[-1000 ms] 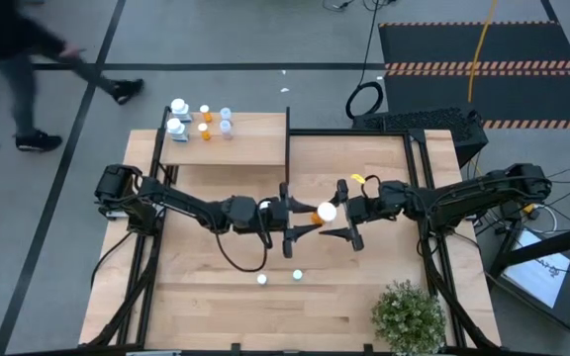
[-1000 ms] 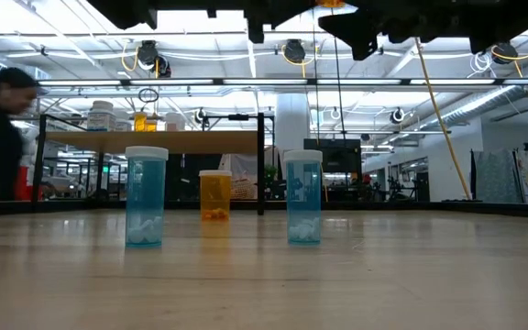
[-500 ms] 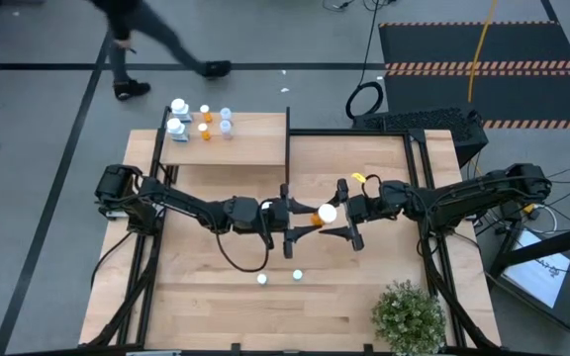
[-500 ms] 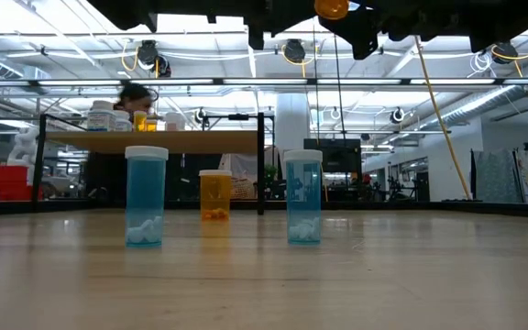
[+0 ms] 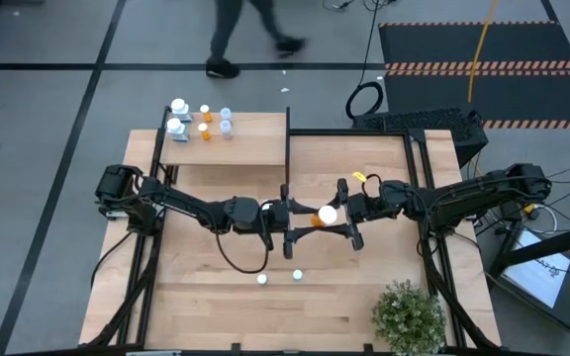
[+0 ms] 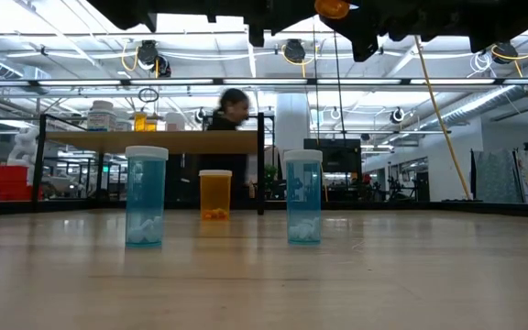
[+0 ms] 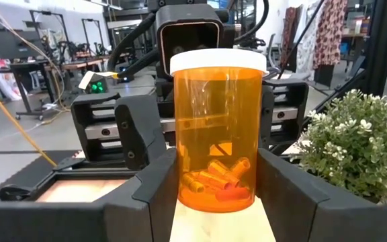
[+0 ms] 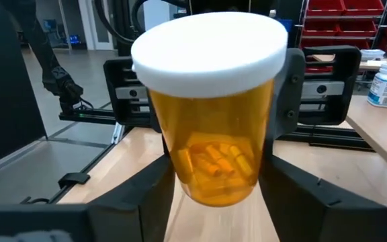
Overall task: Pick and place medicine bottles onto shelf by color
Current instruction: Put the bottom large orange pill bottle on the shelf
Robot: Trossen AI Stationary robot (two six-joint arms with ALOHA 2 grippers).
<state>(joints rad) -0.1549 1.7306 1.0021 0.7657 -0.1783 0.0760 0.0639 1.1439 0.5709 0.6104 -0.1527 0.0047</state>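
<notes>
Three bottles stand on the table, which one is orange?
The middle bottle, standing farther back between the two blue bottles. It is shorter, with orange pills at its bottom.

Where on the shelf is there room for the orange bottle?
The shelf is bare on the half beside its black upright panel. The end away from the panel is crowded with bottles. The orange bottle sits above mid-table between the left gripper and the right gripper.

A green potted plant [image 5: 408, 318] stands at the table's [image 5: 364, 168] corner; a person [image 5: 250, 35] walks beyond
</notes>
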